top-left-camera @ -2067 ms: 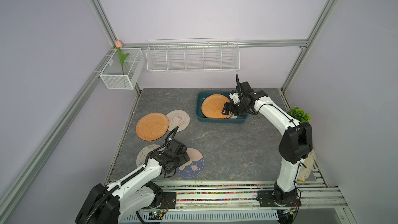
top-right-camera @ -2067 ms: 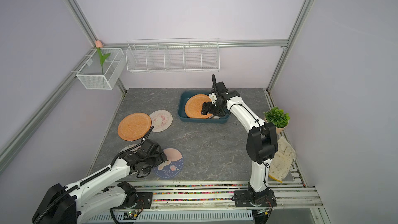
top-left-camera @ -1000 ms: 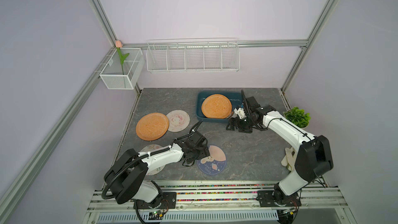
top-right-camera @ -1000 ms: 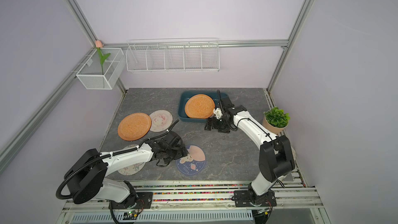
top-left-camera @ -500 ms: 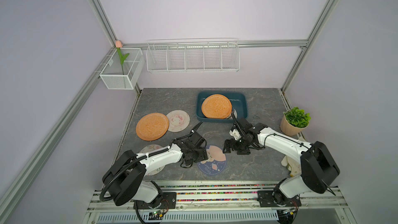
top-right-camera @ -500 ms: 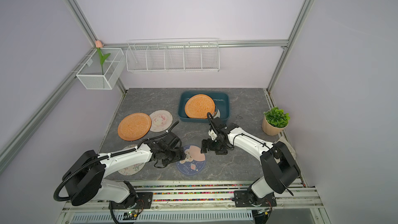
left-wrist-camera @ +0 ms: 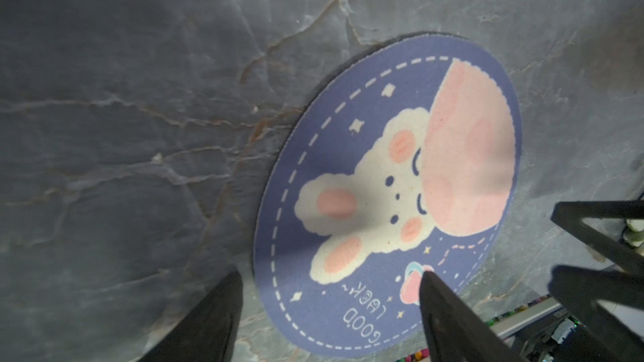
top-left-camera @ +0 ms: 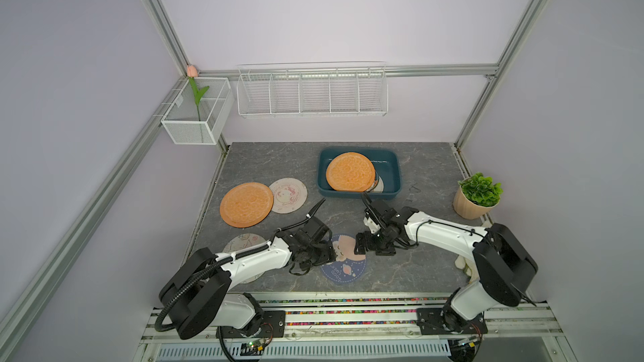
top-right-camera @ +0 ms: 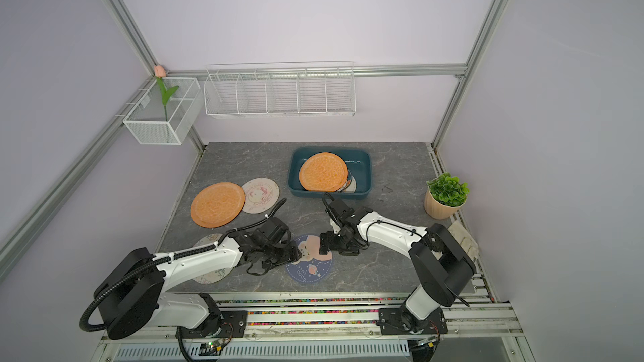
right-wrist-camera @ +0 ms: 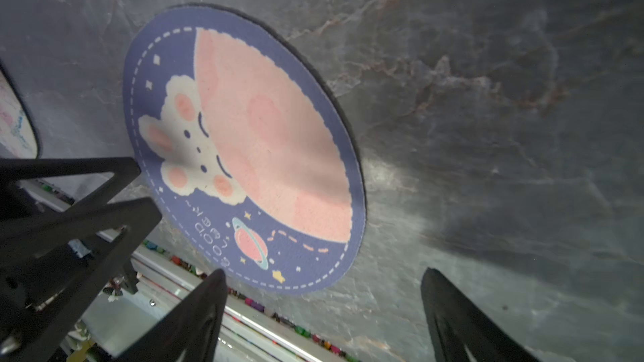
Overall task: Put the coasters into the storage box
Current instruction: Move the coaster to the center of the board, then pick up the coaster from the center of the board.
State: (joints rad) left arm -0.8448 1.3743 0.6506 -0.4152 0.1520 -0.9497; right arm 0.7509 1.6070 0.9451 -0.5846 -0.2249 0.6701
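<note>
2 arms converge on 1 bunny coaster (top-left-camera: 345, 266) lying flat near the front of the grey table (top-left-camera: 428, 175). The left gripper (left-wrist-camera: 330, 275) straddles its rim, fingers apart; the right gripper (right-wrist-camera: 324, 271), equally spread, grips nothing at the opposite edge. 3 more lie at left: 1 loose orange coaster (top-left-camera: 246, 204) touching 1 pale coaster (top-left-camera: 288, 195), and 1 half-hidden coaster (top-left-camera: 240, 240) under the left arm. At the back, the storage box (top-left-camera: 387, 168) holds 1 boxed orange coaster (top-left-camera: 350, 172) atop at least 1 printed coaster (top-left-camera: 380, 184).
</note>
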